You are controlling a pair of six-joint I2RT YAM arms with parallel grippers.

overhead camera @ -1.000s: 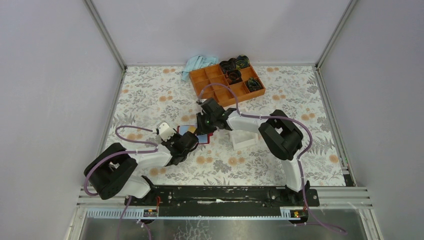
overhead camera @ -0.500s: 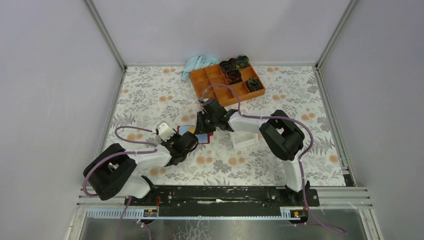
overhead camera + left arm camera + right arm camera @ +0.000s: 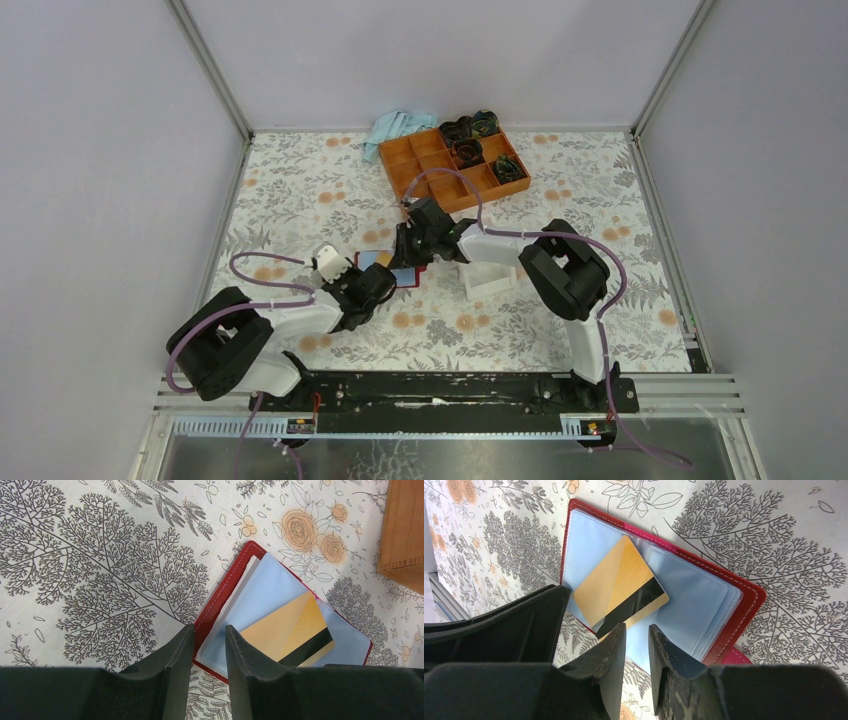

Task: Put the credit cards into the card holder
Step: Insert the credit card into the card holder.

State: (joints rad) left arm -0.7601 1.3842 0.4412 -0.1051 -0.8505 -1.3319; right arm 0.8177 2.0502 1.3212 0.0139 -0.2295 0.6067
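The card holder (image 3: 408,274) lies open on the floral table, its red cover (image 3: 220,597) framing light-blue inner pockets (image 3: 694,605). A tan-gold credit card (image 3: 282,630) with a black stripe rests slanted on the pockets (image 3: 616,587). Whether it is tucked in I cannot tell. My left gripper (image 3: 210,635) points down at the holder's near corner with its jaws a little apart, the red edge showing between them. My right gripper (image 3: 637,630) hovers over the opposite edge, jaws narrowly open with nothing between. Its left fingertip (image 3: 616,637) sits just by the card's striped end.
An orange compartment tray (image 3: 455,165) with dark items in its right cells stands at the back, a light-blue cloth (image 3: 395,127) behind it. A whitish box (image 3: 490,280) lies under the right forearm. The left gripper's dark finger (image 3: 514,625) fills the right wrist view's left side.
The right wrist has barely moved. The left arm, the holder and the card have stayed put.
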